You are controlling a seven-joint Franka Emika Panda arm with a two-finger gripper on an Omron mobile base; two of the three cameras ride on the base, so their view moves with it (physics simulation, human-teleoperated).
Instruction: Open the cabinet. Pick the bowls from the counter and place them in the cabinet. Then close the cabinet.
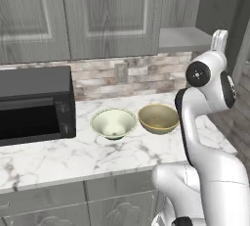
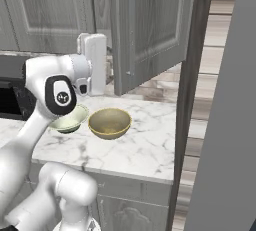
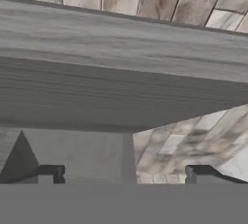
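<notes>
The cabinet (image 1: 112, 10) hangs above the counter (image 1: 58, 156). Its right door (image 2: 150, 30) stands swung open, with the bar handle (image 2: 131, 32) facing me, and the grey shelf (image 1: 183, 39) is bare. Two bowls sit side by side on the marble, apart from the arm: the cream one (image 1: 114, 122) on the left and the tan one (image 1: 157, 118) on the right. In the right base view the tan bowl (image 2: 110, 122) is in full sight, while my arm partly hides the cream bowl (image 2: 70, 119). My gripper (image 3: 125, 174) is raised near the shelf's front edge (image 3: 121, 48), open and empty.
A black microwave (image 1: 34, 105) stands on the counter's left end. Brick backsplash (image 1: 127, 76) runs behind the bowls. The open door juts out over the counter's right part. A dark post (image 2: 192, 75) rises at the counter's right end. Base cabinets (image 1: 73, 208) are below.
</notes>
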